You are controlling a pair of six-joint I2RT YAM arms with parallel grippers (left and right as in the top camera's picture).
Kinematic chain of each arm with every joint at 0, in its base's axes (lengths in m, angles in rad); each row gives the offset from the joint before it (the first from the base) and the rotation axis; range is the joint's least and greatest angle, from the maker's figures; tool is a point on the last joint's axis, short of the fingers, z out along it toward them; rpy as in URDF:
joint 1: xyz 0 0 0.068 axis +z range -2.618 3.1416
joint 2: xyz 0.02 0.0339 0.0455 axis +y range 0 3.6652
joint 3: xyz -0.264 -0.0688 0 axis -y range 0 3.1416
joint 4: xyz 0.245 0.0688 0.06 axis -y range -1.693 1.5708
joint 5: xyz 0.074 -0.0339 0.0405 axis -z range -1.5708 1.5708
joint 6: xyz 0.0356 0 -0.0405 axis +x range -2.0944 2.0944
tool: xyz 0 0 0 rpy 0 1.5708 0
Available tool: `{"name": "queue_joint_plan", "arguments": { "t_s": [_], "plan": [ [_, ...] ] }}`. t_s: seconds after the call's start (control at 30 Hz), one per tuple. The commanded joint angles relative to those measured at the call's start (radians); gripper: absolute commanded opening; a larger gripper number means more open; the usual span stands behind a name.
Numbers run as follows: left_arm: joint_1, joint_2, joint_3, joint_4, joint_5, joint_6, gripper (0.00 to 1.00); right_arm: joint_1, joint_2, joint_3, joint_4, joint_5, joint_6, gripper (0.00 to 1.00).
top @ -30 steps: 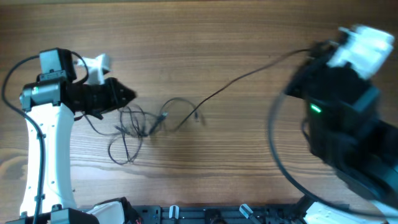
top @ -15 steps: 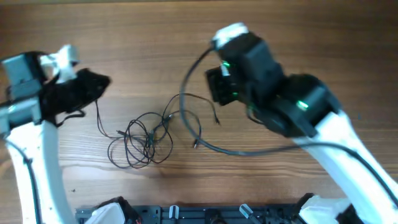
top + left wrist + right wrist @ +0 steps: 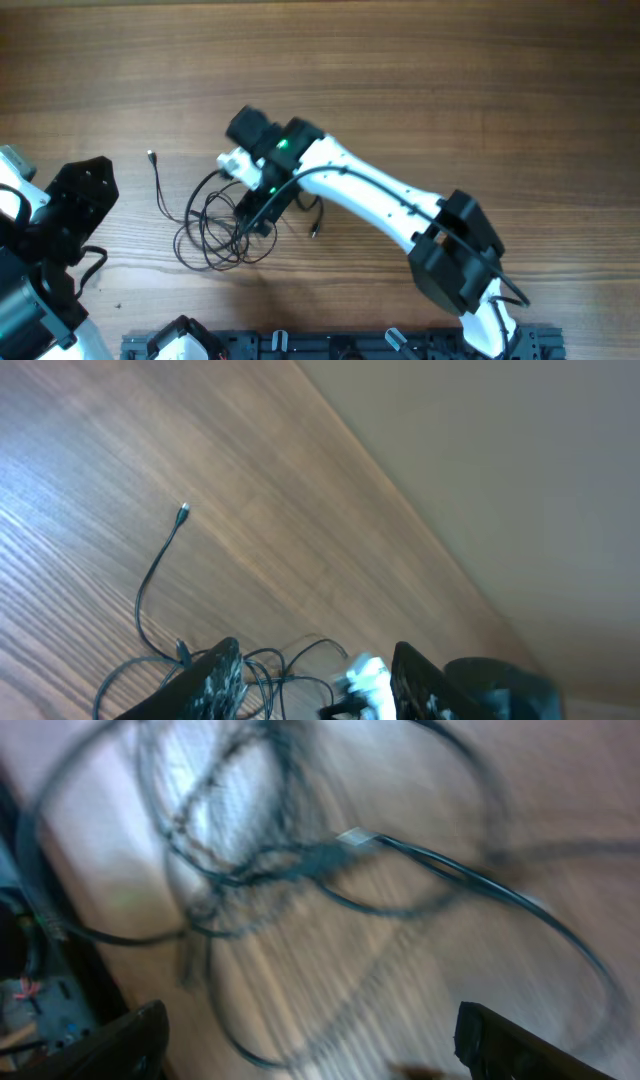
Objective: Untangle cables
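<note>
The cables (image 3: 210, 240) lie as a tangle of thin black loops on the wooden table, left of centre. One loose end with a silvery plug (image 3: 151, 156) trails up and left of the tangle, and another plug (image 3: 314, 234) lies at its right. My right gripper (image 3: 255, 205) hovers directly over the tangle. In the right wrist view the right gripper (image 3: 320, 1055) is wide open, with blurred loops and a plug (image 3: 357, 838) ahead of it. My left gripper (image 3: 320, 690) is open and empty; it sits back at the left (image 3: 85, 185), apart from the cables (image 3: 165, 575).
The right arm (image 3: 400, 210) stretches diagonally from the bottom right across the table. A dark rail (image 3: 330, 345) runs along the front edge. The table's far edge (image 3: 400, 500) meets a pale wall in the left wrist view.
The right arm swung from the right side to over the tangle, and its jaws opened. The left arm let go of the cable end, drew back to the lower left and opened.
</note>
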Motion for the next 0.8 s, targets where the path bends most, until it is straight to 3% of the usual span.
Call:
{"name": "queue_joint_plan", "arguments": {
  "t_s": [0.0,0.13,0.2,0.23,0.27,0.3,0.33,0.37,0.57,0.6,0.67,0.7,0.77],
  "plan": [
    [0.006,0.008,0.016,-0.032,-0.037,0.003,0.48,0.084,0.008,0.003,0.049,-0.037,-0.020,0.96],
    [0.006,0.008,0.016,-0.046,-0.039,0.003,0.47,0.137,0.009,0.003,0.093,-0.037,-0.016,0.94],
    [0.006,0.008,0.016,-0.053,-0.039,0.003,0.46,0.141,0.011,0.003,0.100,-0.037,-0.006,0.79],
    [0.006,0.008,0.016,-0.055,-0.039,0.003,0.46,0.140,0.012,0.003,0.104,-0.032,0.010,0.69],
    [0.006,0.008,0.016,-0.058,-0.039,0.003,0.46,0.140,0.012,0.003,0.109,-0.010,0.018,0.49],
    [0.006,0.008,0.016,-0.058,-0.039,0.003,0.46,0.139,0.012,0.003,0.112,0.002,0.018,0.39],
    [0.006,0.008,0.016,-0.058,-0.039,0.003,0.46,0.139,0.012,0.003,0.116,0.019,0.026,0.18],
    [0.006,0.008,0.016,-0.061,-0.039,0.003,0.46,0.139,0.012,0.003,0.119,0.060,0.050,0.04],
    [0.006,0.008,0.016,-0.062,-0.039,0.003,0.46,0.136,0.006,0.003,0.115,0.196,0.142,0.05],
    [0.006,0.008,0.016,-0.062,-0.039,0.003,0.46,0.135,0.006,0.003,0.114,0.193,0.144,0.29],
    [0.006,0.008,0.016,-0.062,-0.039,0.003,0.46,0.135,0.006,0.003,0.116,0.191,0.204,0.64],
    [0.006,0.008,0.016,-0.062,-0.039,0.003,0.46,0.135,0.006,0.003,0.123,0.182,0.221,0.72],
    [0.006,0.008,0.016,-0.062,-0.039,0.003,0.45,0.136,0.015,-0.001,0.154,0.122,0.221,0.73]
  ]
}}
